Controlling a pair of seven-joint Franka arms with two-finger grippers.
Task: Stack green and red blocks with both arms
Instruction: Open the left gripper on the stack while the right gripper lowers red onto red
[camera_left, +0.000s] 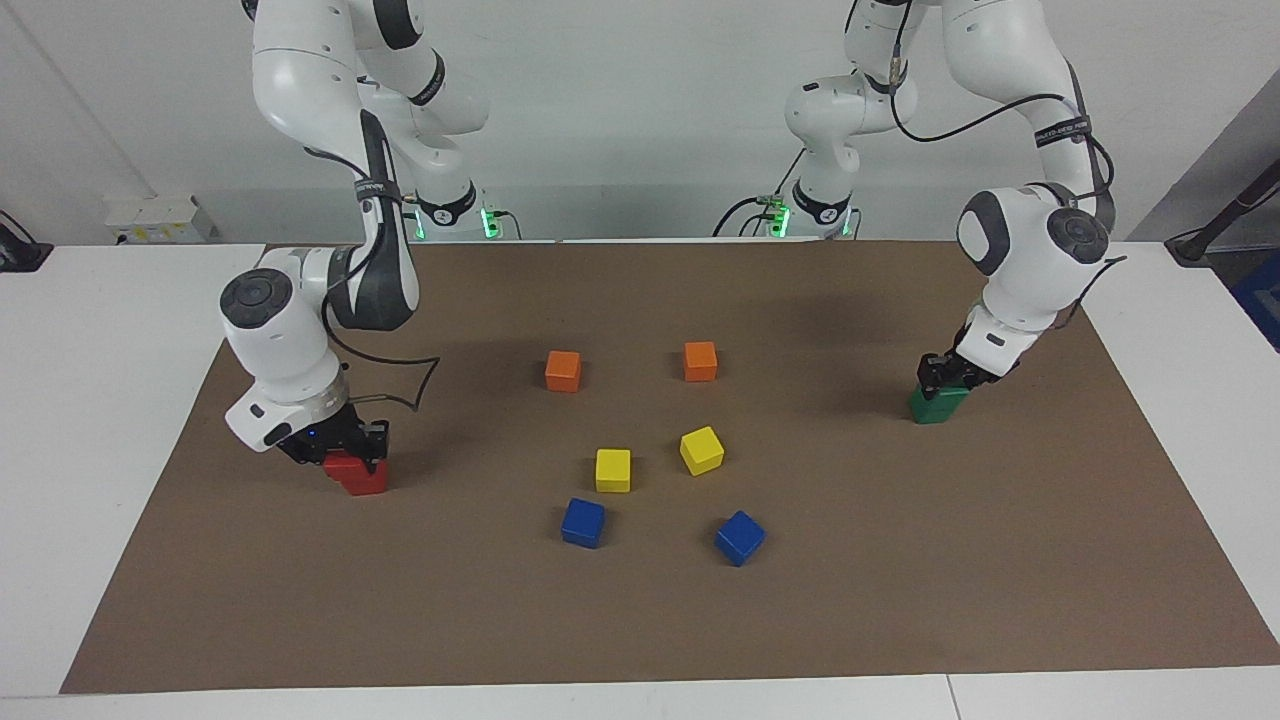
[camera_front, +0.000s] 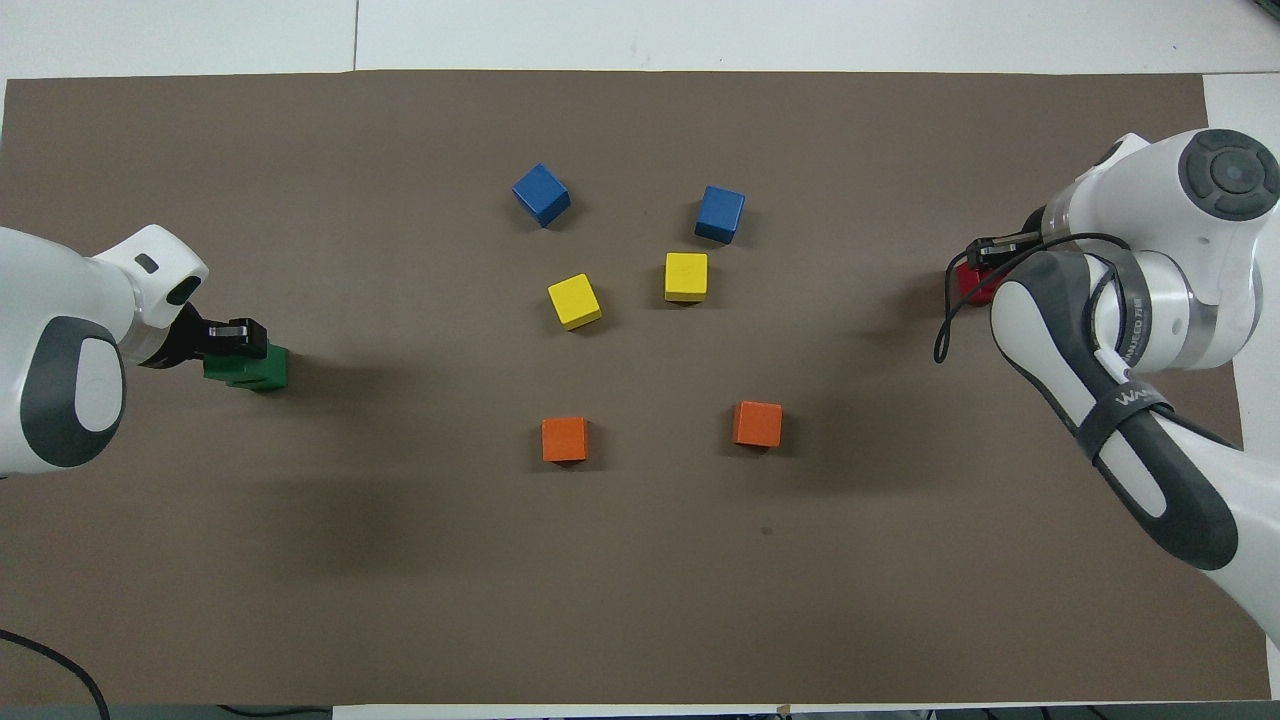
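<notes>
Bending low, left gripper (camera_left: 950, 378) on green blocks (camera_left: 937, 405), right gripper (camera_left: 345, 450) on red blocks (camera_left: 358, 473)

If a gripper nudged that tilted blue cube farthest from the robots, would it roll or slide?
The small matte blue cube would probably slide or swivel rather than roll, since it rests on a flat face on the brown paper mat. It looks rigid and likely light.

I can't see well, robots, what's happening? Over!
Left end effector down on green blocks. Right end effector down on red blocks. Other cubes apart, mid-mat; nothing in the way.
</notes>
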